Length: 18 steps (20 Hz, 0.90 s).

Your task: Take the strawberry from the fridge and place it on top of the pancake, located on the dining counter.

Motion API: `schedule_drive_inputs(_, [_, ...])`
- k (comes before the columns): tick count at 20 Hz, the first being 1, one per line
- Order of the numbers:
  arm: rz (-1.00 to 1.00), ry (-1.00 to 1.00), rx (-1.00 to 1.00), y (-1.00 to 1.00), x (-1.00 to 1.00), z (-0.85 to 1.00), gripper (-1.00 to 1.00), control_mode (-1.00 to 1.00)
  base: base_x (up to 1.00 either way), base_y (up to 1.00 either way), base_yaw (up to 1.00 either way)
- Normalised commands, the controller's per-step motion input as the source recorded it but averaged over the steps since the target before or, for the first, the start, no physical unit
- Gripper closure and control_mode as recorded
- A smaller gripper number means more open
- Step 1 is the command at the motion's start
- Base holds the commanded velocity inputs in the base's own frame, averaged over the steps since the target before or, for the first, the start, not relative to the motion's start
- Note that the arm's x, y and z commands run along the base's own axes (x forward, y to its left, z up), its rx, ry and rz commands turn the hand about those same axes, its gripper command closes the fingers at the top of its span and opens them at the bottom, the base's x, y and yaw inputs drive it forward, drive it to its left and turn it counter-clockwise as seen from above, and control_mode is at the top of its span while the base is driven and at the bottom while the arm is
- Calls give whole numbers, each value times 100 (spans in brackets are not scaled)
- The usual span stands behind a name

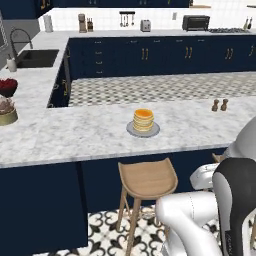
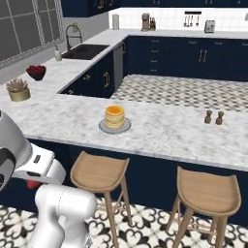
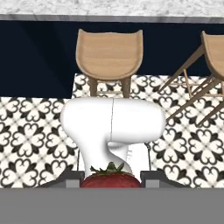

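In the hand view the strawberry, bright red with a green leafy cap, sits between my two dark fingertips, so my gripper is shut on it. From the right base camera the strawberry is a small red spot under my white hand, low beside the dining counter's navy base. The golden pancake stack stands on a grey plate near the counter's front edge, well above and ahead of my gripper. The fridge is out of view.
Wooden stools stand against the counter base between me and the pancake. Two brown shakers stand to the pancake's right. A dark red bowl and a potted plant sit far left.
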Motion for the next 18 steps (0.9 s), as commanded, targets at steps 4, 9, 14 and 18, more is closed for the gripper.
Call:
schedule_drive_inputs(4, [0,0,0,0,0,0,100,100,68,13,-8])
schedule_drive_inputs(9, [0,0,0,0,0,0,100,100,80,17,-11])
schedule_drive_inputs(14, [0,0,0,0,0,0,100,100,71,25,-6])
schedule_drive_inputs(18, [0,0,0,0,0,0,100,100,37,21,0])
